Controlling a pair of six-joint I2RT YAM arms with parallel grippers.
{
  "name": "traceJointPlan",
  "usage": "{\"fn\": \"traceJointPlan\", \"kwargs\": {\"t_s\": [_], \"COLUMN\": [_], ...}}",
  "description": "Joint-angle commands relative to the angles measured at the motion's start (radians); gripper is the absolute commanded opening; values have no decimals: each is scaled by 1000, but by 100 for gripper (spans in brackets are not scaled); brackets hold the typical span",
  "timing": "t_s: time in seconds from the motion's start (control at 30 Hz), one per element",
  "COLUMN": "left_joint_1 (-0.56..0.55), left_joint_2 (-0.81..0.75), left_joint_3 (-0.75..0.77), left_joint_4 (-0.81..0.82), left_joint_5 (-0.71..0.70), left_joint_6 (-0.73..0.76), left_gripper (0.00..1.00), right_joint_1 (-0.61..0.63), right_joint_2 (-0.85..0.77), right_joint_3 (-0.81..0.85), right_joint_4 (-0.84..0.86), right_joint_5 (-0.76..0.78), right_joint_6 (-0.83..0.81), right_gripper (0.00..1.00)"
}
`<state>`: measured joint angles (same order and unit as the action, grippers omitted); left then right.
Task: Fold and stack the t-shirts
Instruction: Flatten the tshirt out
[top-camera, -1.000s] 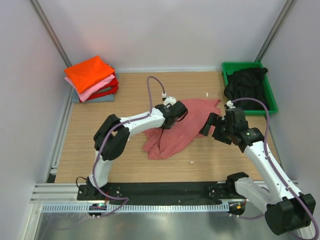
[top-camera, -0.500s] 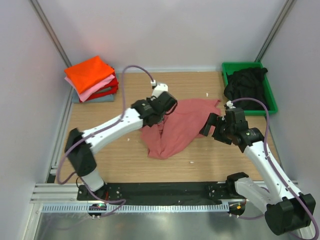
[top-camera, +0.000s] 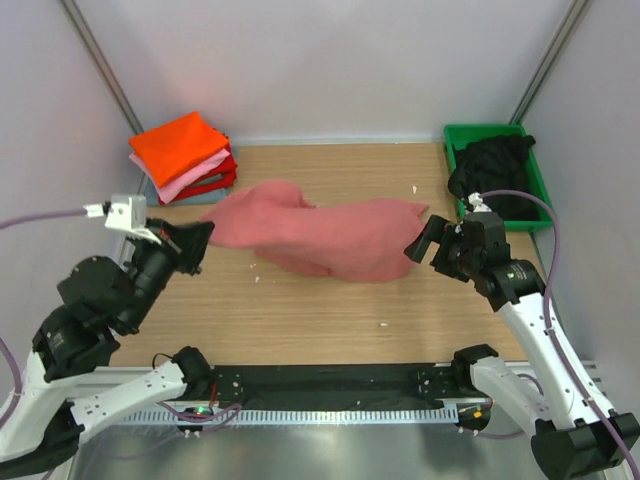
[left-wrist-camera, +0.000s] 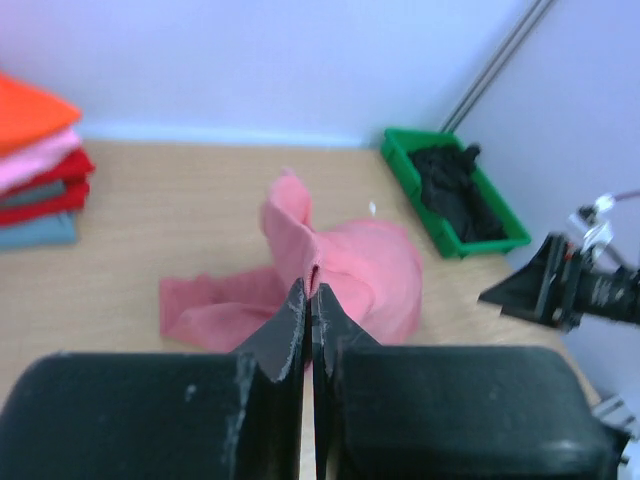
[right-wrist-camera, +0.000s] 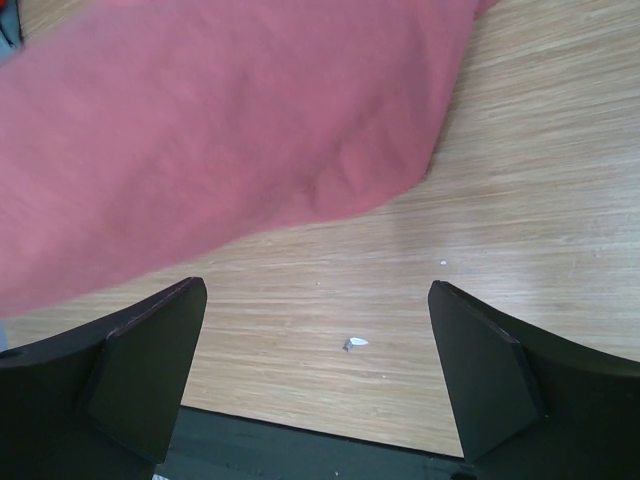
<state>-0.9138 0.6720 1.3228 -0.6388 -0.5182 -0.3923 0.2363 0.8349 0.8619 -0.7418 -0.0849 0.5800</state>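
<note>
A salmon-red t-shirt (top-camera: 320, 238) hangs stretched across the middle of the table, and also shows in the left wrist view (left-wrist-camera: 370, 265) and the right wrist view (right-wrist-camera: 220, 130). My left gripper (top-camera: 203, 233) is shut on its left end (left-wrist-camera: 311, 283) and holds it above the table. My right gripper (top-camera: 425, 245) is open and empty at the shirt's right end, well above the table (right-wrist-camera: 315, 290). Folded shirts are stacked at the back left, with orange (top-camera: 180, 145) on top, then pink, red and grey-blue. A black t-shirt (top-camera: 490, 172) lies crumpled in the bin.
A green plastic bin (top-camera: 456, 134) stands at the back right corner and also shows in the left wrist view (left-wrist-camera: 398, 150). White walls with metal rails enclose the table. A black strip runs along the near edge. Small white scraps (right-wrist-camera: 355, 343) lie on the wood.
My left arm has swung back and far to the left, lifting the salmon-red shirt off the table and stretching it leftward. My right gripper has barely moved.
</note>
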Motion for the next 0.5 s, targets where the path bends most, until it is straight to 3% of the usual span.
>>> {"fn": "traceJointPlan", "kwargs": {"t_s": [0.0, 0.13, 0.23, 0.33, 0.37, 0.47], "left_joint_1": [0, 0, 0, 0, 0, -7], "left_joint_2": [-87, -153, -99, -25, 25, 136], "left_joint_3": [-232, -405, -425, -412, -412, -409], "left_joint_4": [-85, -72, -23, 10, 39, 67], "left_joint_5": [6, 171, 295, 489, 617, 759], "left_joint_6": [-104, -158, -131, -94, -86, -69], "left_gripper": [0, 0, 0, 0, 1, 24], "right_joint_1": [6, 27, 109, 234, 265, 379], "right_joint_2": [3, 33, 79, 122, 148, 209], "right_joint_3": [-7, -29, 20, 107, 129, 187], "right_joint_4": [22, 91, 110, 87, 76, 42], "right_joint_5": [-9, -81, -93, -32, -4, 80], "right_joint_6": [34, 37, 26, 17, 18, 38], "right_gripper": [100, 100, 100, 100, 100, 100]}}
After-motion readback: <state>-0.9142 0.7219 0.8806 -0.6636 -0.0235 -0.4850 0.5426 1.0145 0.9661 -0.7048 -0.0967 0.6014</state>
